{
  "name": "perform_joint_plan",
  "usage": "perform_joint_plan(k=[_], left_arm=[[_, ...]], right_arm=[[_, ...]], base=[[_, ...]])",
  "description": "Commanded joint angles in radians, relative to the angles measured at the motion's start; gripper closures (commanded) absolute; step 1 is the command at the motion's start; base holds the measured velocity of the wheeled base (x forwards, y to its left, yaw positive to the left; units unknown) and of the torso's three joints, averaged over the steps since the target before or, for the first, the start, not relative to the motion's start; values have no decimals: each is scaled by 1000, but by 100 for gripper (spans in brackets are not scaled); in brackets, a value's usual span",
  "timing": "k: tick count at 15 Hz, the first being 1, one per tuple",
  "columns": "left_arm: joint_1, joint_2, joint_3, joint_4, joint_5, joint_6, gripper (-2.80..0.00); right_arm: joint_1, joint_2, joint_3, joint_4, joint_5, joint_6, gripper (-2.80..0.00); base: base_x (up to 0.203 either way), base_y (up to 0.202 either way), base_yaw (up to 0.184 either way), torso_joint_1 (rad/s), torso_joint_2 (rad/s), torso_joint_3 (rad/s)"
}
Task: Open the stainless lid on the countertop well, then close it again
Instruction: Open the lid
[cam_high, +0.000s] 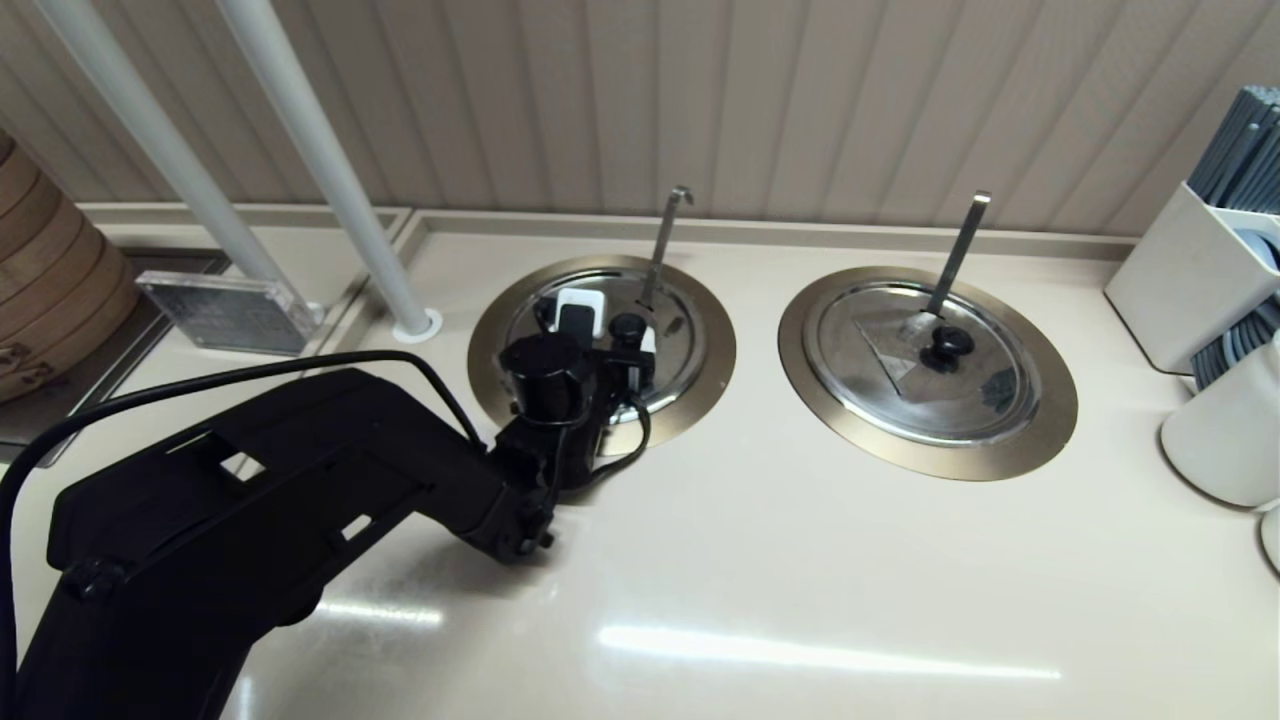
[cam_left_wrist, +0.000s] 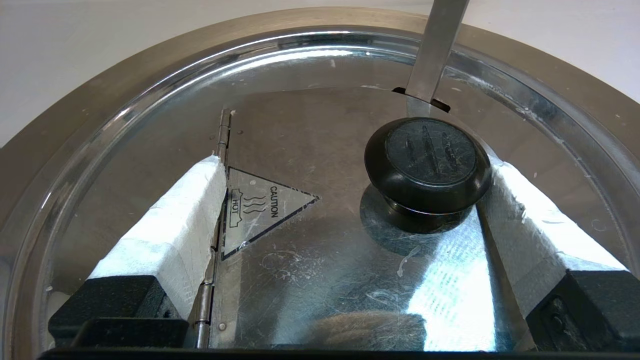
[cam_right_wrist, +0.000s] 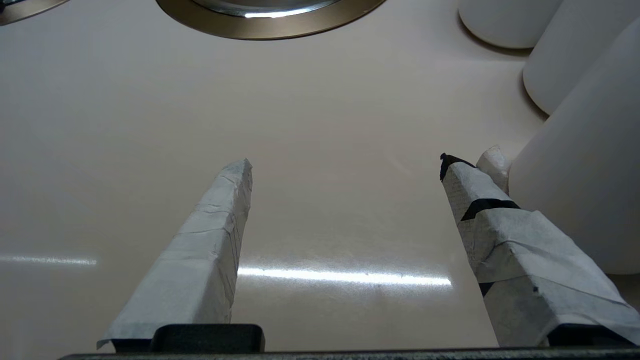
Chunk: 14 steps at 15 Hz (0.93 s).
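The stainless lid lies flat and closed in the countertop well, inside the bronze ring. The hook-ended ladle handle rises through the lid's edge notch. My left gripper hovers low over the lid and is open. In the left wrist view the black knob sits between the white fingers of the left gripper, close against one fingertip; the other fingertip is far off, over the hinge by the triangle caution mark. The right gripper is open over bare counter.
The twin lid with a straight ladle handle sits to the right. White containers stand at the right edge, close beside the right gripper's finger. Two white poles, a clear sign block and bamboo steamers are at the left.
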Motion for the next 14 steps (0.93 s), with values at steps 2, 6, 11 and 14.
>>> perform_joint_plan(k=[2,6,11,14], left_arm=[[1,-1,3,-6,3,0,-280],[15,5,0,-6,3,0,-280],[23,2,2,-7,3,0,-280],[23,2,2,-7,3,0,-280]], right_arm=[[0,2,6,-1,0,0,-280],[0,2,6,-1,0,0,-280],[0,2,6,-1,0,0,-280],[0,2,8,-1,0,0,-280]], base=[[0,0,0,0,0,0],[0,0,0,0,0,0],[0,0,0,0,0,0],[0,0,0,0,0,0]])
